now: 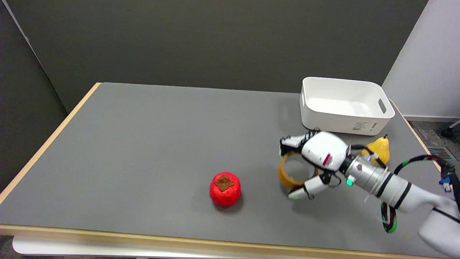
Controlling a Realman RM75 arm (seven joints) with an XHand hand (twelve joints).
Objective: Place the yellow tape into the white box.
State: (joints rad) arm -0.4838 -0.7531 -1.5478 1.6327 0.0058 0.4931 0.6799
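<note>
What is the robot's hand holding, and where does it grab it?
The right hand is around the yellow tape, fingers at the ring's top, thumb at its lower edge. Whether it grips yet cannot be told.

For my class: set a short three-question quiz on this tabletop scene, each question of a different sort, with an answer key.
1. True or false: the yellow tape already lies inside the white box.
2. Multiple choice: which thing lies nearest the table's near edge? A) the red persimmon B) the yellow pear C) the white box
3. Fill in: the right hand is placed around the ____.

Key:
1. False; the tape is on the table, in front of the box, and the box holds nothing that shows.
2. A
3. yellow tape; whether the hand grips it firmly cannot be told.
</note>
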